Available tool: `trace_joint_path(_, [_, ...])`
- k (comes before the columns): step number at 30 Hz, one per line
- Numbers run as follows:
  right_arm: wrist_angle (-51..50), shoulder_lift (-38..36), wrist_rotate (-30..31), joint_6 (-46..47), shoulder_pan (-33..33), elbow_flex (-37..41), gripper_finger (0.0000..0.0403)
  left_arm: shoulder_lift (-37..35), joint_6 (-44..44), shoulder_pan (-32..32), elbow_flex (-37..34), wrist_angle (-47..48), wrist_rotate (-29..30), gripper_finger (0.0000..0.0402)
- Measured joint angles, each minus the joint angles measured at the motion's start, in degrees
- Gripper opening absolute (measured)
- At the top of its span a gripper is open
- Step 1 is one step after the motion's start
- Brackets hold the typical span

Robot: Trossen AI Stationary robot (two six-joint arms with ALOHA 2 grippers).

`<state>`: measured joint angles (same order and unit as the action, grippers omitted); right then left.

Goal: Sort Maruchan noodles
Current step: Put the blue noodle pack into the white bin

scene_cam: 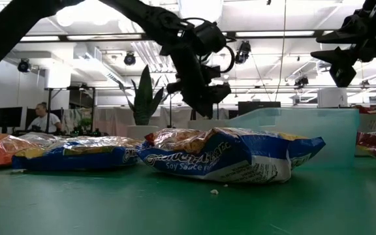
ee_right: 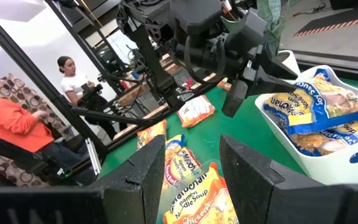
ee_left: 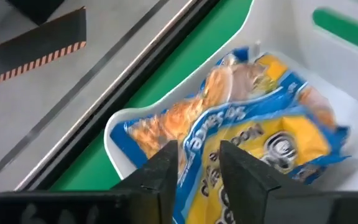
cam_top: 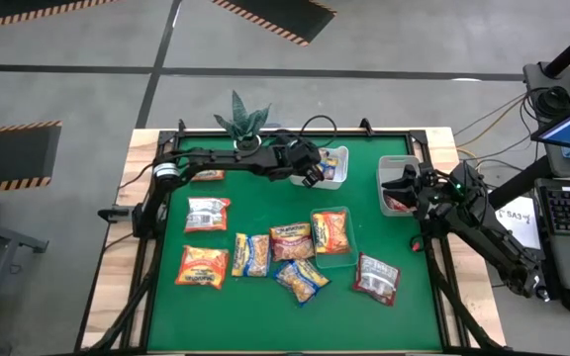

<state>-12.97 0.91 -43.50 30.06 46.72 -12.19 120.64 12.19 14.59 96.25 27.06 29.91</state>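
Note:
Several Maruchan packets lie flat on the green mat: orange ones (cam_top: pixel 207 213) (cam_top: pixel 201 267), yellow-and-blue ones (cam_top: pixel 250 254) (scene_cam: pixel 230 153), and a red-and-silver one (cam_top: pixel 377 277). One orange packet (cam_top: pixel 332 229) lies in the clear tray. Yellow-and-blue packets (ee_left: pixel 247 137) (ee_right: pixel 316 106) lie in the white tub (cam_top: pixel 338 156). My left gripper (ee_left: pixel 199 168) (cam_top: pixel 312 174) hangs open just above the tub, holding nothing. My right gripper (ee_right: pixel 201 174) (cam_top: pixel 405 181) is open and empty above the grey bin (cam_top: pixel 384 168), where a red packet (cam_top: pixel 394 204) lies.
A potted plant (cam_top: pixel 240 119) stands at the table's far edge behind the left arm. One more orange packet (cam_top: pixel 209 175) lies under the left arm. Bare mat (cam_top: pixel 265 316) runs along the near edge. People sit in the room beyond the table (ee_right: pixel 73 74) (scene_cam: pixel 44 117).

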Motion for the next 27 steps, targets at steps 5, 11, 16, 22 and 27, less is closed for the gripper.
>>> trace_joint_path(5, [-0.01,-0.01,0.02,0.00,0.01,0.00,0.0141,-0.14,-5.36,-0.53,3.66,-1.62,-0.87,0.0120])
trace_joint_path(11, [-0.02,-0.02,0.02,-0.02,0.02,0.00,0.0141,2.77,-7.37,0.64,3.55,-6.69,1.22,0.0113])
trace_joint_path(16, [-0.02,-0.01,0.02,-0.02,0.00,0.00,0.0141,7.17,-6.56,1.71,3.39,-6.18,2.48,0.0102])
trace_joint_path(22, [-0.04,-0.02,0.04,-0.02,0.00,0.00,0.0141,7.94,-5.05,1.41,3.48,-4.80,2.68,0.0093])
trace_joint_path(27, [0.04,-0.02,0.02,1.91,0.02,0.00,0.0141,3.87,-5.88,0.58,3.30,-3.04,2.36,0.0090])
